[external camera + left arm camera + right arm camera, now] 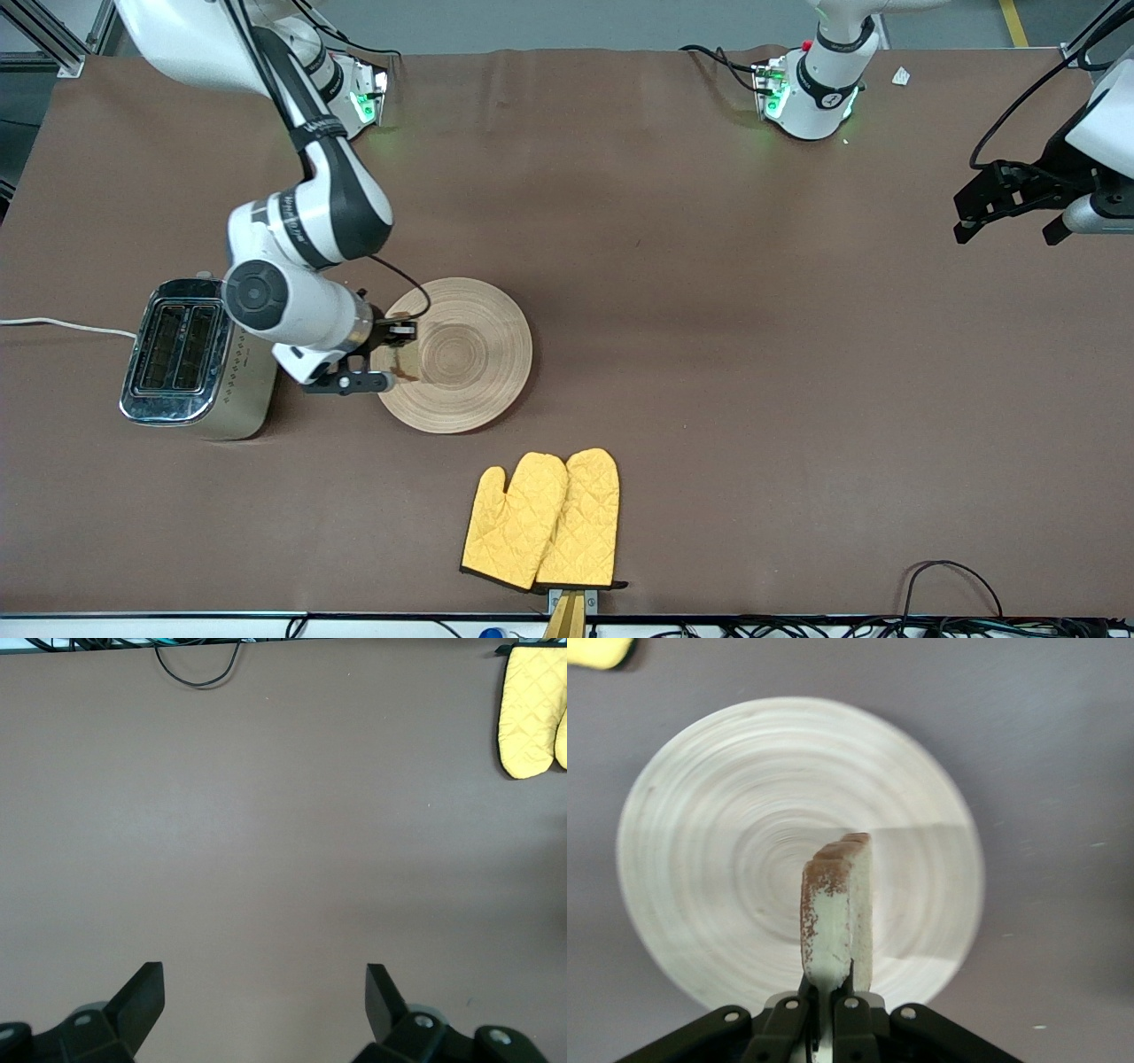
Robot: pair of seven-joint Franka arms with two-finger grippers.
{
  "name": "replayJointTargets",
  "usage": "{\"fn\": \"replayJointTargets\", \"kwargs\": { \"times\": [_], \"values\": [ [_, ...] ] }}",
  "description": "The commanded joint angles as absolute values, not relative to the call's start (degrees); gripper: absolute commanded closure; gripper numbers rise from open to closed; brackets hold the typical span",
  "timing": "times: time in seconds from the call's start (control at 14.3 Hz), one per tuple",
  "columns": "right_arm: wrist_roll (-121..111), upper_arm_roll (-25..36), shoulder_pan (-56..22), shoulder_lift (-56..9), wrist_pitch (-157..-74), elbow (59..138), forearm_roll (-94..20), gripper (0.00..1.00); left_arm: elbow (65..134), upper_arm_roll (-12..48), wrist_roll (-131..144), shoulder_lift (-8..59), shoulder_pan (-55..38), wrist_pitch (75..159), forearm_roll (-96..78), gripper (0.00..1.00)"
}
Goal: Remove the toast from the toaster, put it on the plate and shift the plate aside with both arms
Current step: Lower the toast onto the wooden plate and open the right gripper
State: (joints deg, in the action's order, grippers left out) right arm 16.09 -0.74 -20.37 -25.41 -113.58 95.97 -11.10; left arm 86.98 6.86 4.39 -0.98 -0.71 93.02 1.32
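The round light-wood plate (478, 354) lies on the brown table beside the toaster. My right gripper (394, 350) is over the plate's rim on the toaster's side, shut on the toast (403, 368). In the right wrist view the toast (837, 904) stands on edge in the right gripper (831, 997), above the plate (726, 815). My left gripper (1008, 232) hangs open and empty above the left arm's end of the table. The left wrist view shows the left gripper (264, 992) with its fingers wide apart over bare table.
A silver two-slot toaster (190, 359) stands at the right arm's end, its white cord running off the table. A pair of yellow oven mitts (542, 523) lies near the front edge; they also show in the left wrist view (532, 709). Cables (952, 585) lie along the front edge.
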Motion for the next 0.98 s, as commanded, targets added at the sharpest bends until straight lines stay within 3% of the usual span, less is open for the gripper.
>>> {"fn": "replayJointTargets", "kwargs": {
  "times": [0.0, 0.42, 0.63, 0.91],
  "values": [
    [16.7, -0.4, -22.6, -24.0, -113.9, 96.6, -14.9, 0.96, 85.7, 6.9, 4.6, -0.4, -0.7, 92.3, 1.9, 0.00],
    [17.3, -0.4, -23.3, -27.0, -118.9, 97.3, -15.8, 0.95, 85.7, 6.9, 4.6, -0.4, -0.6, 92.3, 1.9, 0.00],
    [16.2, -0.4, -22.9, -28.1, -122.6, 99.2, -28.0, 0.96, 85.7, 6.9, 4.6, -0.4, -0.6, 92.3, 1.9, 0.00],
    [10.7, -0.3, -22.0, -28.2, -123.7, 101.5, -28.7, 0.96, 85.7, 6.9, 4.3, -0.4, -0.7, 92.3, 2.0, 0.00]
  ]
}}
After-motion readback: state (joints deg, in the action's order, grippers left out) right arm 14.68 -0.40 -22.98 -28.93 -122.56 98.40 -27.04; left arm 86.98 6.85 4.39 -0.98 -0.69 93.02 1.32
